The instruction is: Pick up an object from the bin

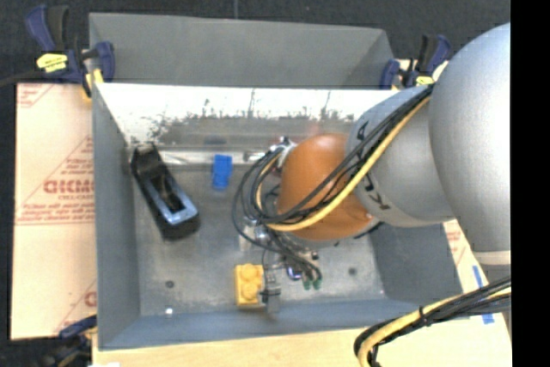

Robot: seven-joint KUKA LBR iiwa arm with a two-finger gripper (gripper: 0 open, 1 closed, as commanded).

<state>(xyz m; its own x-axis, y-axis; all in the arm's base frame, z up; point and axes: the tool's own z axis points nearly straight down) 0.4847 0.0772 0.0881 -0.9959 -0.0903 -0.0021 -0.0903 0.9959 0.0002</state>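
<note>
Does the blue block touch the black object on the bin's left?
No, the blue block lies apart from the black object, with a plain gap between them.

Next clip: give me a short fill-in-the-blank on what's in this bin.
1. The front block, beside the gripper, is ____ in colour.
2. The rear block is ____ in colour.
3. In the bin, the black tool lies ____ of both blocks, as viewed.
Missing words: yellow; blue; left.

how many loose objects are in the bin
3: a black dispenser-shaped tool at the left, a small blue block toward the back, and a yellow block at the front beside the end effector. The arm may hide others.
</note>
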